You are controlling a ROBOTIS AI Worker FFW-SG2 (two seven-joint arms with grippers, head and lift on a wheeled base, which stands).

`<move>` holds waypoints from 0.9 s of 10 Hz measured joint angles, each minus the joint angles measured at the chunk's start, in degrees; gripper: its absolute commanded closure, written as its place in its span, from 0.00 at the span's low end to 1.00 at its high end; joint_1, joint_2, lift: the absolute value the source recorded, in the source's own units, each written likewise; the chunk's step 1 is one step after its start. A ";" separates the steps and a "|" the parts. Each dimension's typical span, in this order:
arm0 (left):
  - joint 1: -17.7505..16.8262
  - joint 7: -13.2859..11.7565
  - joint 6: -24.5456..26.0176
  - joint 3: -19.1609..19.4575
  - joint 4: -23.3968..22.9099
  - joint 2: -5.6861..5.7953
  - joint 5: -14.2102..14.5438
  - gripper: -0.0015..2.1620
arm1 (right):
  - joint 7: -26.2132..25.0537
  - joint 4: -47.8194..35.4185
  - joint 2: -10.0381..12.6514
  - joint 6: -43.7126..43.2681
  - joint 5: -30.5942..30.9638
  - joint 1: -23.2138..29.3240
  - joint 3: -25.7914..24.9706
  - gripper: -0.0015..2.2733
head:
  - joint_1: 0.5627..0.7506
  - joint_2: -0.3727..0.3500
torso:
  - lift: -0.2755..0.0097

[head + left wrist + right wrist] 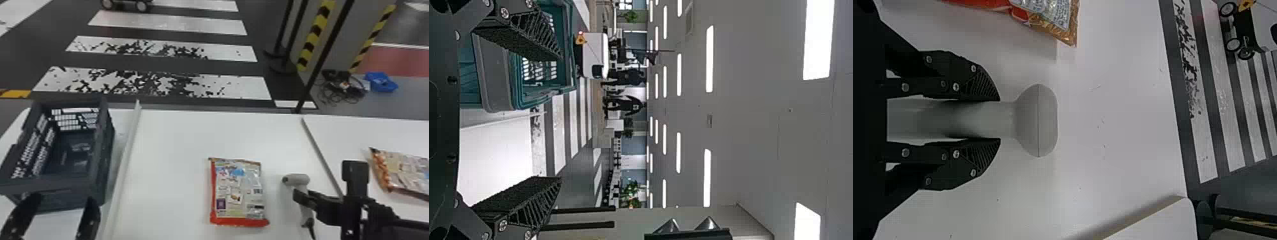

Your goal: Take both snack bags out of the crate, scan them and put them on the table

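One snack bag (237,193) with a red edge lies flat on the middle table section; the other snack bag (403,172) lies on the right section. Between them is the grey scanner (300,180), with my right gripper (303,198) at its handle. In the right wrist view the right gripper (998,120) is closed on the handle of the scanner (1035,120), beside the red-edged bag (1050,15). My left gripper (59,210) stands open at the near side of the dark crate (105,188). The left wrist view shows the left gripper (559,117) with nothing between its fingers and the crate (496,75) beyond.
A raised strip (126,153) runs between the crate and the middle table section (172,143), and a second seam (319,153) borders the right section. Black poles (322,60) stand behind the table's far edge, near cables and a blue bin (381,82) on the floor.
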 measured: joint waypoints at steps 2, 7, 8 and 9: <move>0.17 0.00 -0.44 0.00 -0.11 0.00 0.00 0.07 | -0.27 -0.92 0.01 0.00 -0.04 0.26 -0.11 0.02 | 0.70 0.35 | 0.63; 0.27 -0.09 -0.59 0.00 -0.18 0.01 0.00 0.07 | -1.60 -12.28 0.44 5.28 -5.54 5.13 -5.41 0.03 | 0.70 0.31 | 0.63; 0.22 -0.09 -0.54 0.00 -0.15 0.02 0.00 0.07 | -0.49 -15.32 0.61 8.17 -8.48 6.74 -6.92 0.03 | 0.70 0.32 | 0.63; 0.19 -0.09 -0.53 -0.01 -0.12 0.01 0.00 0.07 | 0.89 -17.33 1.00 10.33 -10.57 7.93 -7.59 0.03 | 0.70 0.34 | 0.63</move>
